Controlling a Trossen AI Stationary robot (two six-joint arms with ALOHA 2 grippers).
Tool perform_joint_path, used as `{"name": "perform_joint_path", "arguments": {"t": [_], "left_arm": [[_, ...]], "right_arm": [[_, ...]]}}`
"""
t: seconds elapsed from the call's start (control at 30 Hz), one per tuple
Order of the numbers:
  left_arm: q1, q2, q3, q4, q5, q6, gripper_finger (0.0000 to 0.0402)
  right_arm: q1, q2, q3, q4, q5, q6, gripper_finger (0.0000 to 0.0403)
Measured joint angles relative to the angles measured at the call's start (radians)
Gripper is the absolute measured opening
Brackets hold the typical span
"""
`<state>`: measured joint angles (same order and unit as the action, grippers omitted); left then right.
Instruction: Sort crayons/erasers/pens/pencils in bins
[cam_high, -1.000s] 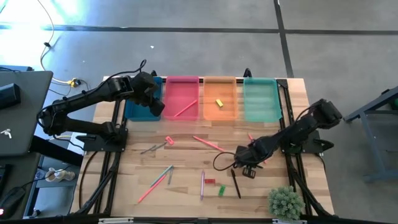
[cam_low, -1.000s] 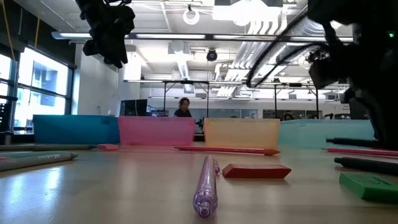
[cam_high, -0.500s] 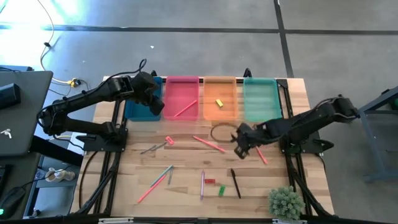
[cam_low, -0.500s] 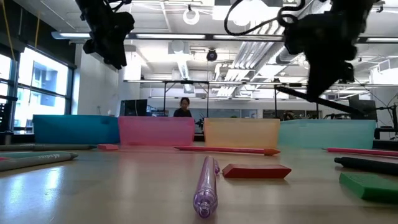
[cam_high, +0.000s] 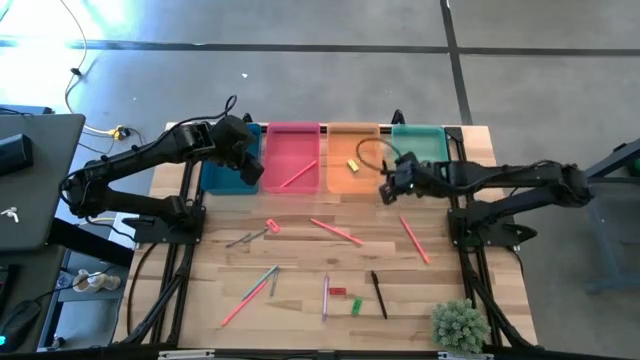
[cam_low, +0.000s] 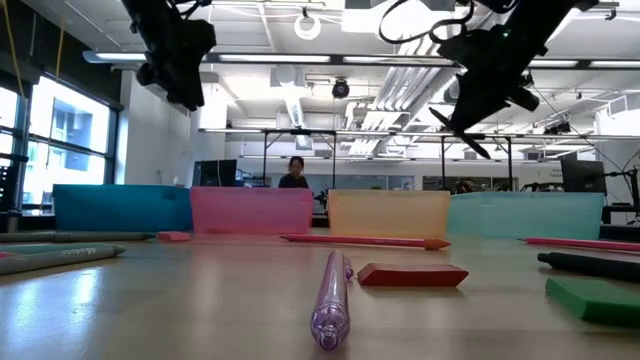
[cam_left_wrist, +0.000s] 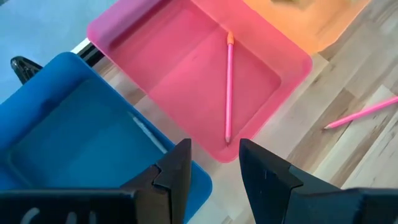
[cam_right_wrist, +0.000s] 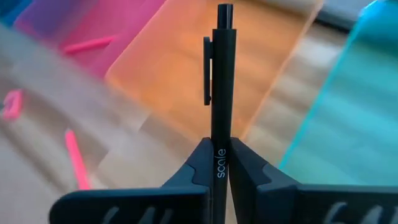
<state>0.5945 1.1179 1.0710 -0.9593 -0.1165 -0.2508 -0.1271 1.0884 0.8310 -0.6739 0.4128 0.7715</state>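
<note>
My right gripper (cam_high: 387, 187) is up in the air over the near edge between the orange bin (cam_high: 365, 150) and the mint-green bin (cam_high: 421, 160), shut on a black pen (cam_right_wrist: 221, 68). The low view shows that pen (cam_low: 462, 136) slanting below the gripper (cam_low: 478, 100). My left gripper (cam_high: 250, 170) hovers open over the seam of the teal-blue bin (cam_left_wrist: 74, 134) and the pink-red bin (cam_high: 292, 148). A pink pencil (cam_left_wrist: 228, 87) lies in the pink-red bin, and a yellow eraser (cam_high: 352, 166) lies in the orange bin. My right gripper pinches the black pen's barrel (cam_right_wrist: 219, 149) between its two fingers, some way below the clip (cam_right_wrist: 208, 71). The pen runs along the fingers, its clicker end pointing past the fingertips. It is lifted clear of the table and slants in the low view.
On the wood lie pink pencils (cam_high: 335, 231) (cam_high: 414, 240) (cam_high: 245, 298), another black pen (cam_high: 379, 294), a purple pen (cam_high: 325, 296), red erasers (cam_high: 337, 292) (cam_high: 271, 226), a green eraser (cam_high: 356, 305) and grey sticks (cam_high: 240, 239). A small plant (cam_high: 460, 325) stands at the near right corner.
My right gripper has risen from the table beside the lying black pen and travelled toward the far edge, carrying a black pen lifted clear, to the near edge of the orange and mint-green bins. The left arm has kept still.
</note>
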Motion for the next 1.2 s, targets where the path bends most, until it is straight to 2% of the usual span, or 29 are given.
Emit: {"name": "perform_joint_path", "arguments": {"t": [0.33, 0.53, 0.93, 1.2], "left_arm": [[0.000, 0.000, 0.000, 0.015, 0.004, -0.025, 0.0122], [0.000, 0.000, 0.000, 0.014, 0.032, -0.112, 0.0122], [0.000, 0.000, 0.000, -0.007, 0.038, -0.243, 0.0124], [-0.035, 0.000, 0.000, -0.040, 0.037, -0.343, 0.0167]], "right_arm": [[-0.240, -0.048, 0.002, 0.005, 0.005, -0.165, 0.0012], [-0.371, -0.037, 0.002, -0.028, -0.005, -0.356, 0.0013], [-0.594, 0.079, -0.056, -0.055, -0.184, -0.516, 0.0014], [-0.663, 0.170, -0.074, -0.039, -0.231, -0.581, 0.0014]]}}
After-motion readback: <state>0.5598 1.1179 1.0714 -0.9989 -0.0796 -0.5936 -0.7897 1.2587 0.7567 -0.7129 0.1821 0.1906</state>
